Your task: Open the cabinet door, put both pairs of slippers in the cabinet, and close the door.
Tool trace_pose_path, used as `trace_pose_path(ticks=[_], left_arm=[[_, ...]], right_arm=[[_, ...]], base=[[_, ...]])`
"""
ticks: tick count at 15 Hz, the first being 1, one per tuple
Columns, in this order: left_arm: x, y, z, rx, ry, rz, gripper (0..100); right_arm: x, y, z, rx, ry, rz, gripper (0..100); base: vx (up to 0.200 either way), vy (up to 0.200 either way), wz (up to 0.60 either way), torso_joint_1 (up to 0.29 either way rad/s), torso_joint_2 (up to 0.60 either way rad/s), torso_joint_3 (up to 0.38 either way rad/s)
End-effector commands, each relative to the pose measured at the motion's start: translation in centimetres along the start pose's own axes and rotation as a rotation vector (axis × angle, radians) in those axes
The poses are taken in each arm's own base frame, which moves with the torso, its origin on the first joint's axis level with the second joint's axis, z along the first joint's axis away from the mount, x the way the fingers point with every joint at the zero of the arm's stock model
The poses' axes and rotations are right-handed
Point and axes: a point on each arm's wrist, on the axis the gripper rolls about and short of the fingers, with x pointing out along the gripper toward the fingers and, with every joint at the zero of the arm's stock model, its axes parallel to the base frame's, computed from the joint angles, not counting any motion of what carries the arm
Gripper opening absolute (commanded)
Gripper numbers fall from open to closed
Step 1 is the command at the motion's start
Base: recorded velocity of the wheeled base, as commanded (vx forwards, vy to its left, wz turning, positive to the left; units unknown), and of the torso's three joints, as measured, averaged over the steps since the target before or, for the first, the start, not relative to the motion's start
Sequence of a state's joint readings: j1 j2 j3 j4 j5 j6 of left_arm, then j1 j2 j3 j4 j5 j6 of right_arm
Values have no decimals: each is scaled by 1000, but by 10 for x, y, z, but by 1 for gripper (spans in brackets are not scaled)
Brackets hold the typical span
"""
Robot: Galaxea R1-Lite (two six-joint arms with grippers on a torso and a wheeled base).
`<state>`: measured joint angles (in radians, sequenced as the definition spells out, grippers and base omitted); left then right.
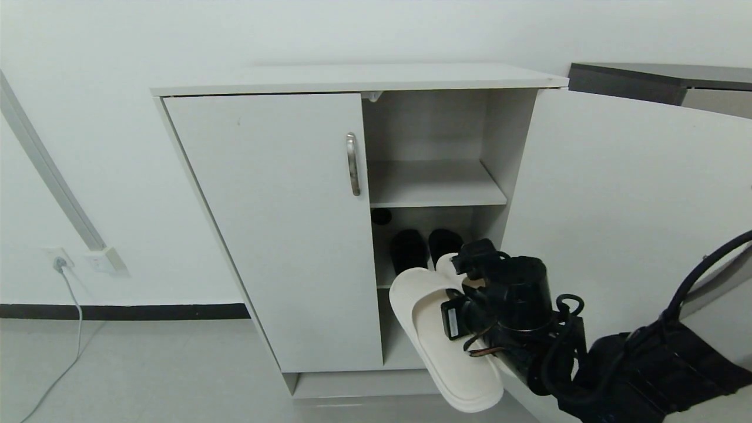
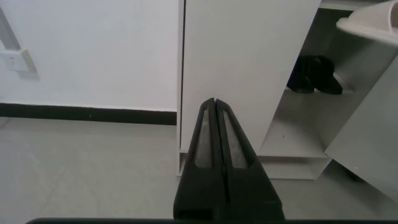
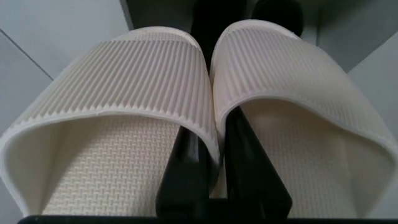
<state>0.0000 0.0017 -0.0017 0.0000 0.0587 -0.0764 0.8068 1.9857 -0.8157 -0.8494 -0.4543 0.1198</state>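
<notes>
At the open cabinet (image 1: 264, 235), right gripper (image 1: 467, 282) pinches the white slippers (image 1: 437, 335) together; black slippers (image 1: 423, 247) already shelved. Next: slide them inside, release. Left gripper (image 2: 214, 143) pressed together.

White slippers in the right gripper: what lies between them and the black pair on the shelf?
Nothing stands between. In the right wrist view the black slippers show just beyond the toes of the white slippers clamped in the right gripper.

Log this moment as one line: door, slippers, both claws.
right door open | black slippers on shelf inside | right claw shut on white slippers before cabinet | left claw shut, empty
</notes>
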Motion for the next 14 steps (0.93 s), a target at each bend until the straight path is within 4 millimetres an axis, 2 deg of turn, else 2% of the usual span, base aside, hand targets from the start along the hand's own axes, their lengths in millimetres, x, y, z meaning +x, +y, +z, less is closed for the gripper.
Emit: trace_pose_path(ticks=[1,2,4,10,14], left_arm=[[0,0,0,0,0,0,0],[0,0,0,1,0,0,0],[0,0,0,1,0,0,0],[0,0,0,3,0,0,0],[0,0,0,3,0,0,0]], right_arm=[[9,8,14,60,4,-46,0],[14,12,24,93,23,-109,0],[15,18,40,101,20,-125,0],[3,20,97,121,-38,-185,0],[-5,18,113,97,-75,-210,0]], base=[[0,0,0,0,0,0],[0,0,0,0,0,0],[0,0,0,0,0,0],[0,0,0,0,0,0],[0,0,0,0,0,0]])
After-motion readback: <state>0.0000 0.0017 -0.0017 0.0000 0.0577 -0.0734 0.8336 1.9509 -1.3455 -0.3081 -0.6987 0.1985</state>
